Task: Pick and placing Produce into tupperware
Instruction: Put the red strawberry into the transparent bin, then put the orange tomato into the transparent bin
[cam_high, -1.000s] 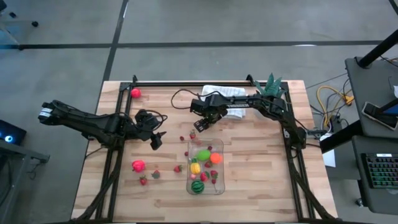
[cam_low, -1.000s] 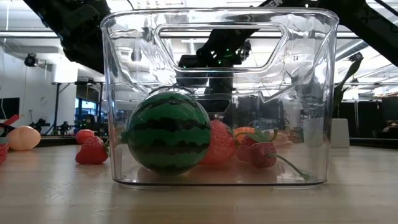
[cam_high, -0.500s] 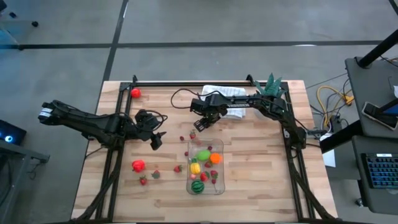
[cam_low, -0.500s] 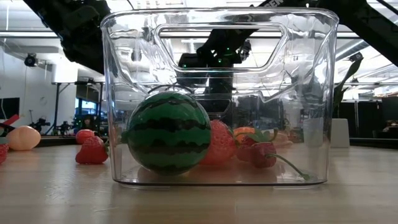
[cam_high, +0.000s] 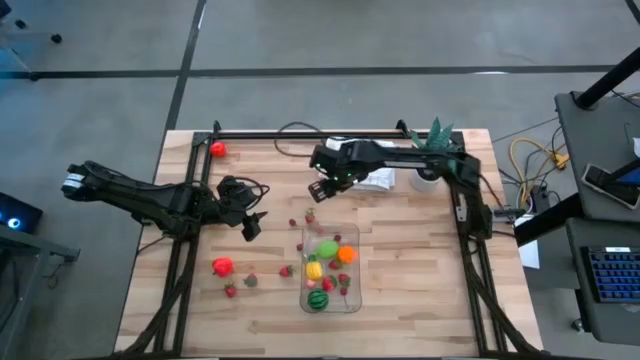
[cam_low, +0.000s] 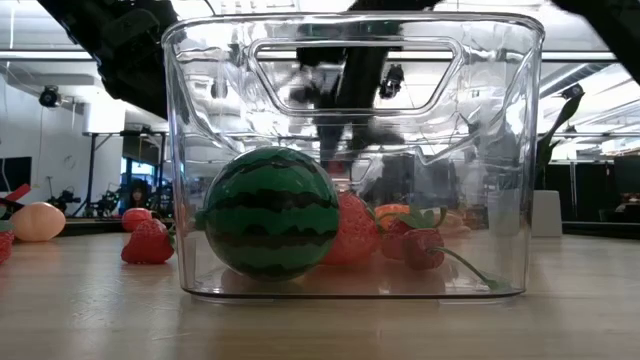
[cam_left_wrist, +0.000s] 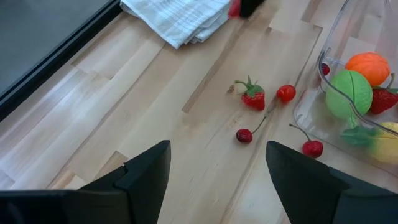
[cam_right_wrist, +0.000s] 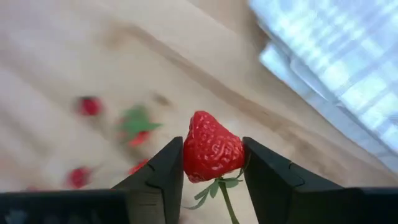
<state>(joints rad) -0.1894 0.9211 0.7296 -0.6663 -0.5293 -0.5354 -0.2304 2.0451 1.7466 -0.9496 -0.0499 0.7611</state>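
A red strawberry (cam_right_wrist: 213, 147) is pinched between the two fingers of the right gripper (cam_high: 318, 189), up above the table (cam_high: 420, 290). The clear box (cam_high: 352, 297) sits at about 6 o'clock from that gripper. It has a striped melon (cam_low: 271, 213), a green fruit (cam_high: 327, 248), an orange one (cam_high: 347, 254) and a yellow one (cam_high: 314, 269) inside. Small cherries (cam_left_wrist: 244, 135) lie near the box. The left gripper (cam_high: 250, 226) waits at 10 o'clock from the box, fingers apart, holding nothing.
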